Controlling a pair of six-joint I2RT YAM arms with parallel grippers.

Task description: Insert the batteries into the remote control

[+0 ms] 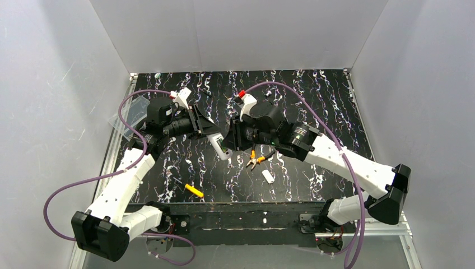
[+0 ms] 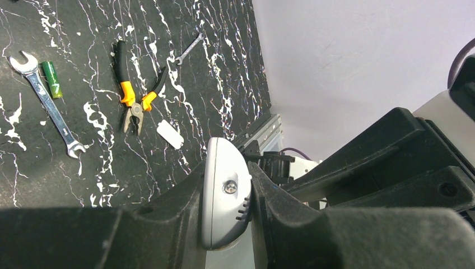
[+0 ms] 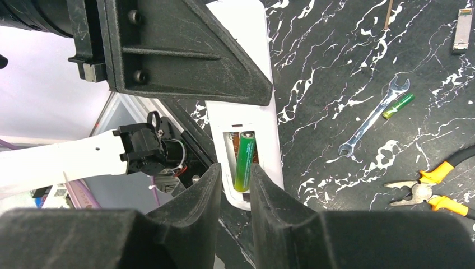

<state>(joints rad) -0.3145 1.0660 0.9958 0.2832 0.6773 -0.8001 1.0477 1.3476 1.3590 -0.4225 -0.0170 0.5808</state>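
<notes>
The remote control (image 2: 224, 193), a white handset, is held off the table with my left gripper (image 2: 227, 185) shut on one end of it. In the top view the remote (image 1: 217, 144) slants down between both grippers. Its back faces my right wrist camera with the battery bay uncovered, and one green battery (image 3: 245, 162) lies in the bay, slightly tilted. My right gripper (image 3: 235, 176) stands at the bay's near end. Its jaws are a little apart around the battery's lower end, with a sliver of white showing beside the left finger. Another battery (image 3: 398, 105) lies on the table by a wrench.
Orange-handled pliers (image 1: 255, 159) and the loose white cover piece (image 1: 268, 177) lie just below the grippers. A yellow-handled screwdriver (image 1: 192, 190) lies near the front edge. A spanner (image 3: 372, 117) and a small grey metal bit (image 3: 461, 31) lie on the marbled black table (image 1: 313, 106).
</notes>
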